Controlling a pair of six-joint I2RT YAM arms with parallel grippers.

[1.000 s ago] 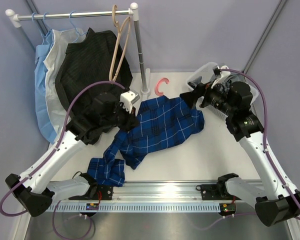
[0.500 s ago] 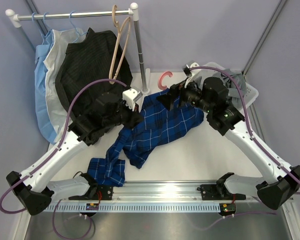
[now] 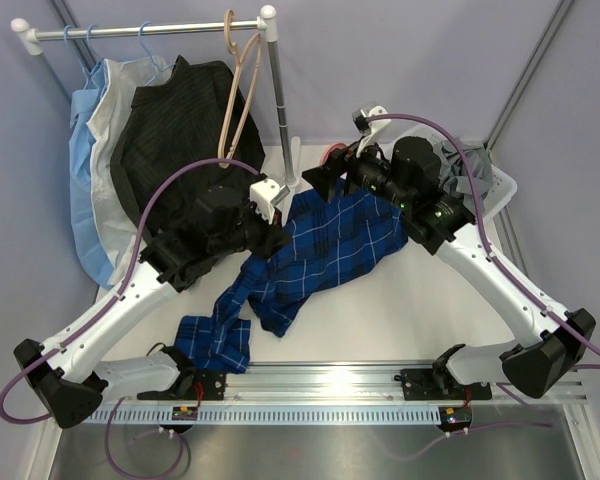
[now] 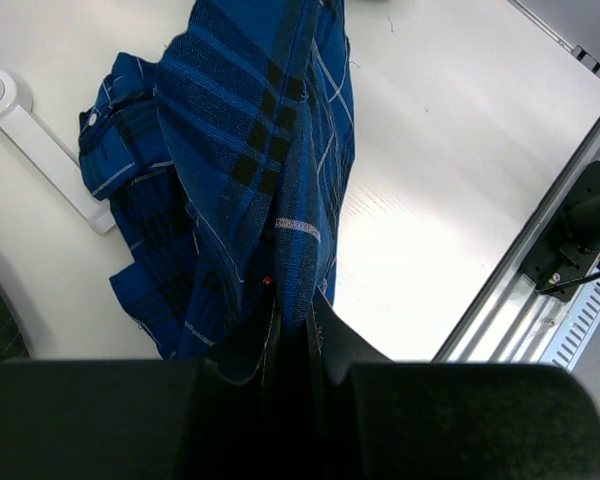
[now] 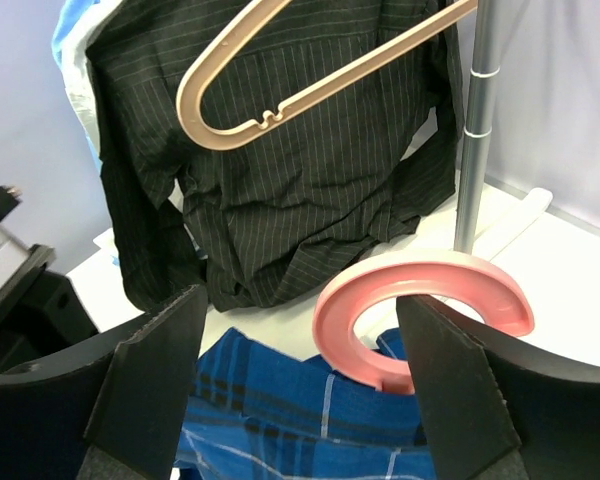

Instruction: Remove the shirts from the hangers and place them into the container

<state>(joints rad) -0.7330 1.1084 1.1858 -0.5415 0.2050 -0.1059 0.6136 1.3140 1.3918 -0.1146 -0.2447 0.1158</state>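
Note:
The dark blue plaid shirt (image 3: 325,245) lies spread on the table, one fold raised by my left gripper (image 3: 276,236). In the left wrist view that gripper (image 4: 298,312) is shut on the plaid cloth (image 4: 270,150). The pink hanger's hook (image 5: 420,315) sticks out of the shirt's collar end and sits between the fingers of my open right gripper (image 5: 300,345), which do not touch it. From above, the right gripper (image 3: 325,180) is beside the pink hook (image 3: 330,153). The bare tan hanger (image 3: 242,90) hangs on the rail. The grey shirt (image 3: 472,165) lies in the white container (image 3: 504,188).
A black pinstriped shirt (image 3: 180,130) and light blue and white shirts (image 3: 90,150) hang at the left of the rail. The rail's upright post (image 3: 278,110) and its white foot (image 3: 292,165) stand just left of the pink hook.
My right arm has swung left from the container to the pink hook, and its jaws have narrowed slightly. The left gripper keeps its hold, with the plaid fold drawn a little higher.

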